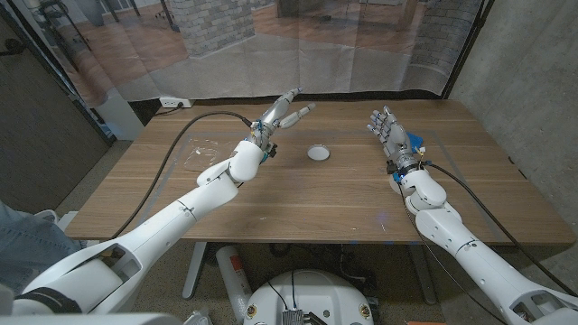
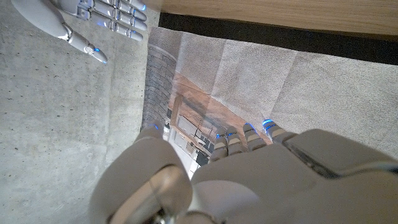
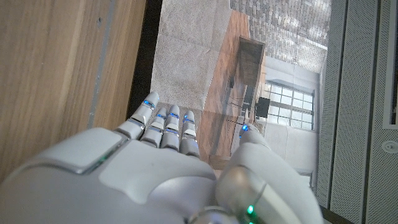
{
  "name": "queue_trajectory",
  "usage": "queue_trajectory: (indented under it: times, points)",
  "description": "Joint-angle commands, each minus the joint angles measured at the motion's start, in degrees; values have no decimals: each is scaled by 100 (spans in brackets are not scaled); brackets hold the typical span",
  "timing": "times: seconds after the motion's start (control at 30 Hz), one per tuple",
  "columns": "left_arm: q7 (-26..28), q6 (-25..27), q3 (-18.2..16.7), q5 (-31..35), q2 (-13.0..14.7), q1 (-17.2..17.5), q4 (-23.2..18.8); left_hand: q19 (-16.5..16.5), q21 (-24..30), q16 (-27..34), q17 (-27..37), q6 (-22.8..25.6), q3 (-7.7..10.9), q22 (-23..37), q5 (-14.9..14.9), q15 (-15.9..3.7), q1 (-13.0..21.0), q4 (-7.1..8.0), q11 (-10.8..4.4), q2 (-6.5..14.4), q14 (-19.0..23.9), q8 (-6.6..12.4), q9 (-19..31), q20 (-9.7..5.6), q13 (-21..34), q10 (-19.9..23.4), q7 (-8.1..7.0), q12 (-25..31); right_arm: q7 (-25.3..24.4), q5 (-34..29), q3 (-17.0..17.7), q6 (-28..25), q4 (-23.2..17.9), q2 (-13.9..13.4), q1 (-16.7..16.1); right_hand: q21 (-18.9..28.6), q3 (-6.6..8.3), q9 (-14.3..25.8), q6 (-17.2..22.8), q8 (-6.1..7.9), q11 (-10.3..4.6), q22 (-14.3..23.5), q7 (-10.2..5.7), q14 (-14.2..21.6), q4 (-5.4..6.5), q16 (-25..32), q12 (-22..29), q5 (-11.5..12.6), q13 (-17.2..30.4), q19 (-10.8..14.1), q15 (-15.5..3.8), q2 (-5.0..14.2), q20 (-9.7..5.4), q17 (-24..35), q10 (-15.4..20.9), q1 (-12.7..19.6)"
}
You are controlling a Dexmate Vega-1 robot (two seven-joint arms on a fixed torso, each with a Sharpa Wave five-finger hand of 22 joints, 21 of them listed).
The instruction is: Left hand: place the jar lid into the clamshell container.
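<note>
A small white round jar lid (image 1: 318, 153) lies on the wooden table (image 1: 325, 203) near its middle. The clear clamshell container (image 1: 203, 152) sits to the lid's left, hard to make out against the wood. My left hand (image 1: 284, 110) is raised beyond and left of the lid, fingers apart and pointing away, holding nothing; the left wrist view shows its back (image 2: 249, 177). My right hand (image 1: 388, 132) is held level to the right of the lid, fingers spread and empty, and its back (image 3: 168, 165) shows in the right wrist view. The right hand (image 2: 93, 18) also shows in the left wrist view.
A small blue object (image 1: 416, 142) lies just right of my right hand. A black cable (image 1: 194, 122) runs over the table's far left part. A sheet hangs behind the table's far edge, and a power strip (image 1: 176, 103) lies on the table's far left corner.
</note>
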Motion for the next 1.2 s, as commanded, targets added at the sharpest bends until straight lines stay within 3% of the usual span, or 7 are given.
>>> queue_trajectory:
  times: [0.03,0.47,0.53,0.7,1.2]
  points:
    - [-17,401,148,362,46,-29,-204,-226,-30,1,3,9,12,8,40,-14,64,-57,-7,1,15,-7,34,21,11,26,0,-24,41,11,-7,21,-15,-7,-29,-20,7,7,39,6,-4,18,1,62,-39,12,-10,-33,11,52,11,56,-160,13,55,0]
    - [-120,689,381,683,-18,-174,-197,-214,-46,0,4,9,11,10,48,-19,98,-75,-15,7,33,-17,35,56,12,33,-2,-32,70,56,18,29,7,-18,-55,-46,3,8,50,6,-8,20,-14,99,-52,15,-20,-34,12,116,7,63,-158,11,81,3]
    - [-137,714,425,735,-33,-211,-174,-215,-55,-1,4,6,10,10,51,-19,111,-82,10,10,38,-22,36,-24,12,37,-6,-35,55,42,20,19,-6,-33,-63,-49,3,8,61,9,-22,20,-21,106,-56,15,-18,-33,12,131,-6,63,-163,10,97,7]
    - [-166,764,514,839,-77,-291,-130,-217,-66,-4,5,4,9,11,55,-10,126,-89,13,14,39,-27,37,-51,13,30,7,-43,47,55,39,0,-46,-57,-80,-58,3,8,76,13,-2,21,-31,127,-65,18,-16,-33,12,157,-23,66,-172,8,120,14]
    - [-321,1146,738,1237,-129,-468,-161,-133,-59,-9,6,4,7,12,63,-16,167,-109,-7,27,47,-37,39,83,13,27,-8,-56,47,86,65,76,-53,-15,-105,-95,5,9,90,13,-19,22,-67,144,-76,13,-27,-32,13,179,-17,83,-170,8,139,21]
